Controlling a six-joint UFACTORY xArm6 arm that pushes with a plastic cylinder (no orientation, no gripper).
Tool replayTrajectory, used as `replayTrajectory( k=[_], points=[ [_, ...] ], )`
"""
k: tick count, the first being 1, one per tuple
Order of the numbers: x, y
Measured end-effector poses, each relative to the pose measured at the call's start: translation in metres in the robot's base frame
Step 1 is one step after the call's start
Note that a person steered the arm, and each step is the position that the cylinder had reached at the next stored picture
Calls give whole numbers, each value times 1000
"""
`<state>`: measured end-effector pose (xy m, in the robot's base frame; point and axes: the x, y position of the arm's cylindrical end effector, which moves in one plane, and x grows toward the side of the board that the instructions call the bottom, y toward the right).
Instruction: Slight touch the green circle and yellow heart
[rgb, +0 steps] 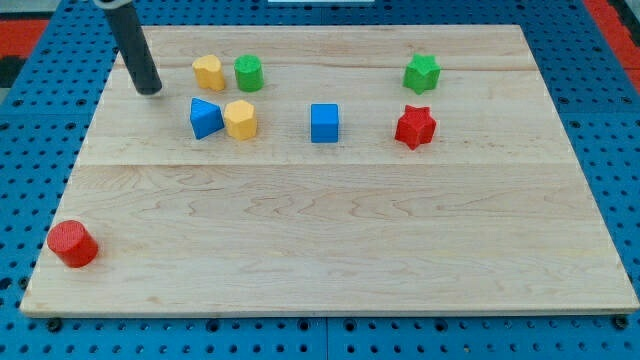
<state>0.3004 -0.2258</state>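
Note:
The green circle block (248, 72) sits near the view's top left, touching or nearly touching the yellow heart block (208, 71) on its left. My tip (149, 89) rests on the board to the left of the yellow heart, about a block's width away, apart from both blocks. The dark rod rises from the tip toward the view's top left.
A blue triangle-like block (205, 118) and a yellow hexagon block (240, 119) lie just below the pair. A blue cube (324, 123), red star (414, 127) and green star (421, 73) lie to the right. A red cylinder (72, 244) sits at the board's bottom-left edge.

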Motion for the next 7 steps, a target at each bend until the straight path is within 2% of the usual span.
replayTrajectory(
  k=[1,2,3,5,7],
  points=[
    [-29,10],
    [-28,52],
    [-7,39],
    [6,101],
    [-6,61]
  ],
)
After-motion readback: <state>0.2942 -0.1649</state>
